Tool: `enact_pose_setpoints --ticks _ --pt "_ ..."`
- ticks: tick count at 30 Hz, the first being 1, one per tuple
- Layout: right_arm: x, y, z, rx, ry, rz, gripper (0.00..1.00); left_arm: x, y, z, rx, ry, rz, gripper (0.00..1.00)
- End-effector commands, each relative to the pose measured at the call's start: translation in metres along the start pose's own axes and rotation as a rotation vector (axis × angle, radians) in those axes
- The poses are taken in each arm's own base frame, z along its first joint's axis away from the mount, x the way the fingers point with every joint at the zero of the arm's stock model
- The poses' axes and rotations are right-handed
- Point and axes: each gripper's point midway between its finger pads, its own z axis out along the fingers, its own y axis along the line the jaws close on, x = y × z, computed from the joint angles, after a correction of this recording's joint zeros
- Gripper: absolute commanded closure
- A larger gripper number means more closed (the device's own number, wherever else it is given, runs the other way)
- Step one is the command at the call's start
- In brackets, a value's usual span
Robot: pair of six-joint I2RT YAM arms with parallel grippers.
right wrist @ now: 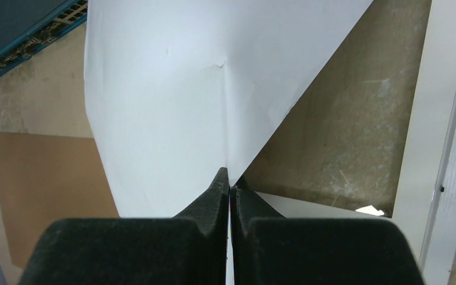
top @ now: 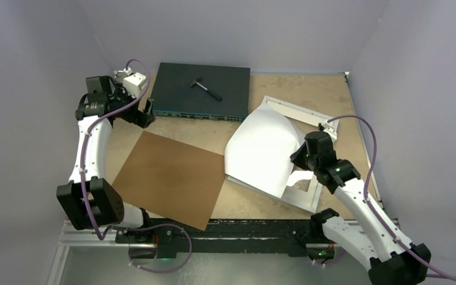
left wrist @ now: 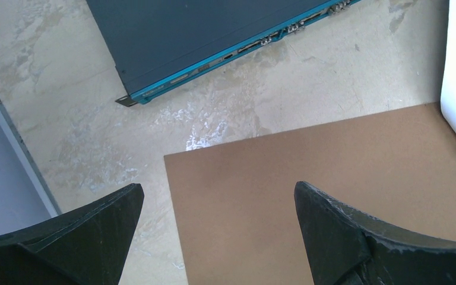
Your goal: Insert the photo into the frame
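The photo (top: 261,148) is a large sheet bowed upward, with only its white back showing and its printed face hidden. My right gripper (top: 300,155) is shut on the photo's right edge and holds it arched over the frame (top: 285,107), a thin white rectangle lying flat at the right. In the right wrist view the fingertips (right wrist: 230,178) pinch the photo (right wrist: 172,89), with the frame's rail (right wrist: 433,119) to the right. My left gripper (top: 145,113) hangs open and holds nothing at the far left. In its wrist view the left gripper (left wrist: 217,190) is above a corner of the brown backing board (left wrist: 332,166).
The brown backing board (top: 169,178) lies flat at centre left. A dark switch box (top: 202,89) with a small hammer (top: 206,86) on top stands at the back. The table top shows in the frame under the photo. Grey walls close in on both sides.
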Motion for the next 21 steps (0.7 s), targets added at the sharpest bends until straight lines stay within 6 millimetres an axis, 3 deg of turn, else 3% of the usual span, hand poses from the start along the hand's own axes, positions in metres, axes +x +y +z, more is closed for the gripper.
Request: enact_pose_setpoints --ticks 1,5,11,14,17,21 --pt "0.025 -0.017 -0.001 0.063 0.091 0.056 1.0 -0.006 -0.01 0.004 0.058 -0.018 0.029 0.03" --pt "0.016 -0.008 -0.004 0.05 0.075 0.104 1.0 -0.003 -0.025 0.011 0.11 -0.003 0.035 0.03" --pt "-0.032 0.015 -0.026 0.044 -0.029 0.071 0.98 -0.006 -0.044 0.021 0.174 0.016 0.067 0.02" --pt "-0.041 0.018 -0.029 0.053 -0.036 0.076 0.93 -0.002 -0.07 0.032 0.238 0.059 0.106 0.0" --pt "-0.033 0.01 -0.021 0.067 -0.013 0.099 0.84 0.008 -0.113 0.04 0.336 0.093 0.196 0.0" --pt "-0.011 -0.004 -0.009 0.091 0.041 0.128 0.53 0.032 -0.157 0.043 0.424 0.128 0.339 0.0"
